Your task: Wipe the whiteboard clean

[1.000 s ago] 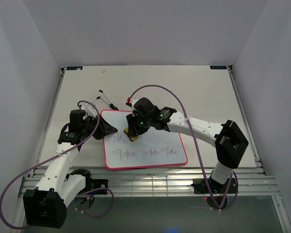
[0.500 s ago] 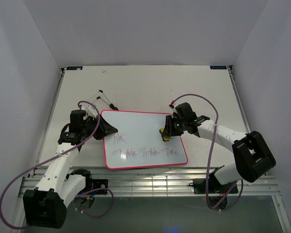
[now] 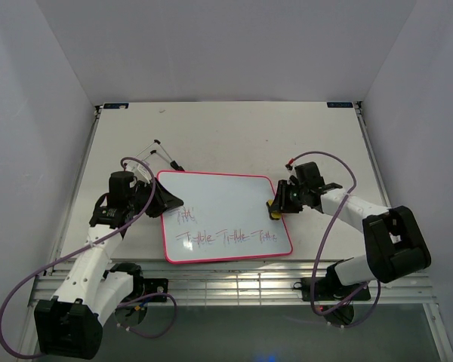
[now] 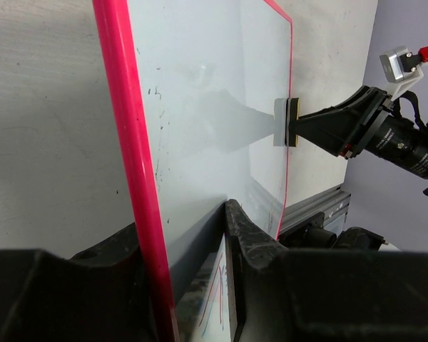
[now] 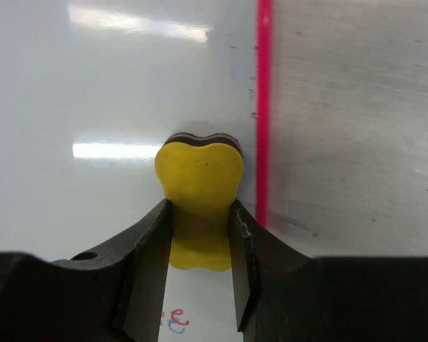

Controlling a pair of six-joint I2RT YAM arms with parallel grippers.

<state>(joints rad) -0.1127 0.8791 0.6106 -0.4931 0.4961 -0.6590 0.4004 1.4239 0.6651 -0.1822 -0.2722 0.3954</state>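
The whiteboard [image 3: 223, 204] is tilted, its left edge held up off the table, white with a pink-red frame. Pink-grey handwriting [image 3: 226, 237] runs along its near part; its far part is blank. My left gripper [image 3: 168, 200] is shut on the board's left edge; in the left wrist view the frame [image 4: 132, 157] sits between its jaws. My right gripper [image 3: 275, 207] is shut on the yellow eraser [image 3: 273, 208] and presses it on the board at its right edge. In the right wrist view the eraser [image 5: 198, 189] sits just left of the frame [image 5: 263, 107].
Thin black stand legs [image 3: 157, 154] stick out behind the board's far left corner. A metal rail [image 3: 234, 283] runs along the table's near edge. Grey walls close in the table on three sides.
My right gripper has swept the eraser from the board's upper left across to its right edge. The left gripper and the board have stayed put.
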